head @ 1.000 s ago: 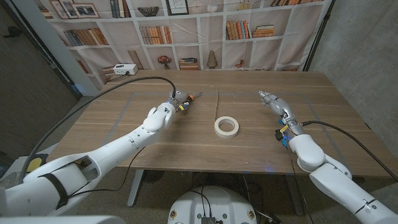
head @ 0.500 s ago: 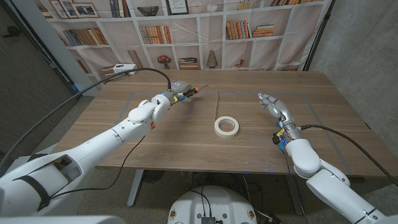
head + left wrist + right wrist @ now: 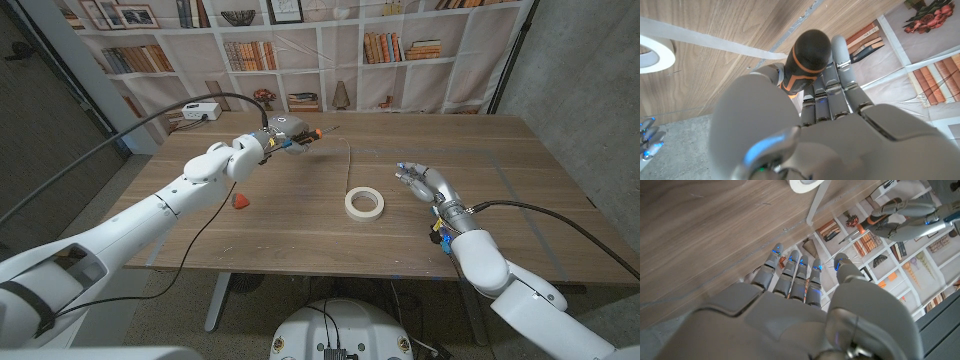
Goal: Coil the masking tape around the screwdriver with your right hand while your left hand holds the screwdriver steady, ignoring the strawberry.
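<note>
My left hand (image 3: 283, 135) holds the screwdriver (image 3: 312, 131) by its black and orange handle (image 3: 807, 54), raised above the far left part of the table with the shaft pointing right. The masking tape roll (image 3: 364, 203) lies flat mid-table. A thin strip of tape (image 3: 348, 162) runs from the roll up toward the screwdriver's tip. My right hand (image 3: 420, 181) hovers just right of the roll, fingers spread and empty. In the right wrist view its fingers (image 3: 795, 275) reach toward the roll (image 3: 807, 185). The red strawberry (image 3: 241, 201) sits on the table below my left arm.
A wooden table (image 3: 520, 215) stretches bare to the right and front. Behind it hangs a bookshelf backdrop (image 3: 330, 50). A white box (image 3: 201, 111) stands at the far left corner. A black cable (image 3: 150, 125) arcs over my left arm.
My left hand has lifted the screwdriver up and away from the table, uncovering the strawberry. My right hand has moved nearer and leftward, closer to the tape roll.
</note>
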